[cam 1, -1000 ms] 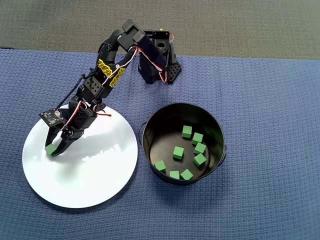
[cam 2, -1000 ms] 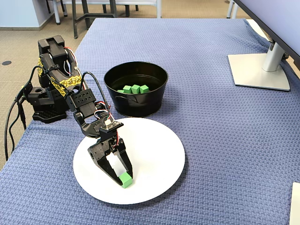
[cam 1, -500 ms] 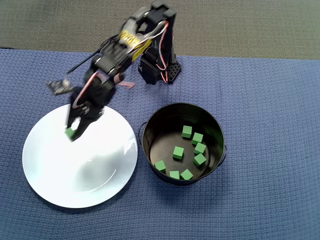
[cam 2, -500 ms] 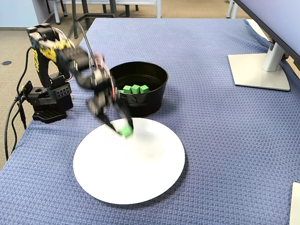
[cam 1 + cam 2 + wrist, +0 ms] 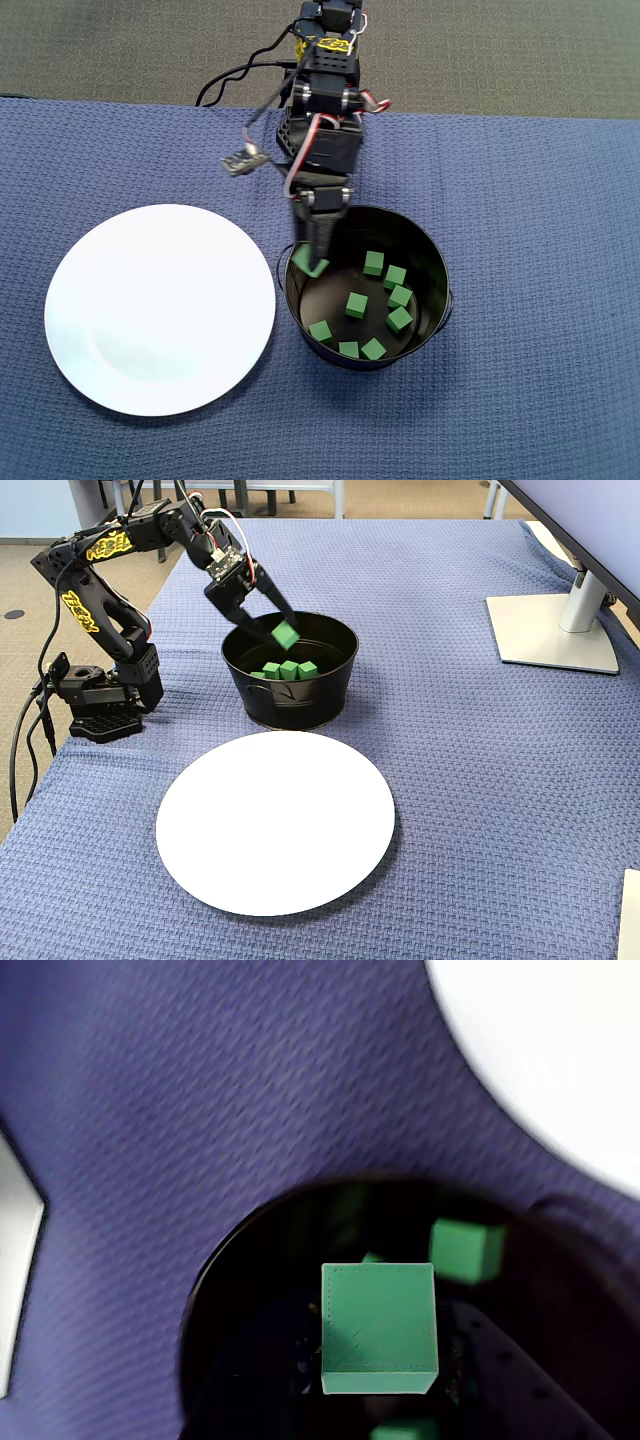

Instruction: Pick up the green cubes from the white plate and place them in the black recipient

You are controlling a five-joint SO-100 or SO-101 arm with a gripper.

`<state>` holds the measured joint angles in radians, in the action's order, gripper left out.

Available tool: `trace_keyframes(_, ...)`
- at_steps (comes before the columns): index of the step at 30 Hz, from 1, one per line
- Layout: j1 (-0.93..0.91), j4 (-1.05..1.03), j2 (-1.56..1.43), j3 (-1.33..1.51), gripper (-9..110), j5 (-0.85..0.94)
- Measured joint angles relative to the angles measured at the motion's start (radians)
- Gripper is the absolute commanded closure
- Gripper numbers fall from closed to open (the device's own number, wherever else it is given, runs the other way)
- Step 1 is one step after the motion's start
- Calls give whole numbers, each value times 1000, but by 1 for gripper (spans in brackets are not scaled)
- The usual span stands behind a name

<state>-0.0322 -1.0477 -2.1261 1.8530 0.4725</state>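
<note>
In the overhead view, one bare white plate (image 5: 160, 308) fills the left. Centre-right, one black pot (image 5: 366, 287) holds eight loose green cubes (image 5: 357, 305). The gripper (image 5: 312, 262) clasps a ninth green cube (image 5: 313, 263) above the pot's left rim.

One green cube (image 5: 311, 263) hangs over the black recipient (image 5: 432, 262); white plate (image 5: 160, 308) bare.

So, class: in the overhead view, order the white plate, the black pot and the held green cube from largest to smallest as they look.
1. White plate, widest.
2. Black pot, clearly narrower.
3. Green cube in the gripper, by far smallest, though nearer the camera.
</note>
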Motion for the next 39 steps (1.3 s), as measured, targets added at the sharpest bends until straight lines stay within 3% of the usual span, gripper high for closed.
trace_keyframes(2,54,14,-2,14,72,-89)
trace_keyframes(5,123,21,6,48,67,-178)
trace_keyframes(9,179,21,26,54,69,-249)
trace_keyframes(13,161,25,28,61,86,-281)
trace_keyframes(16,107,72,-15,137,91,-344)
trace_keyframes(25,71,121,-241,456,95,-491)
trace_keyframes(33,78,23,-495,588,96,-552)
trace_keyframes(39,121,-60,-615,591,89,-531)
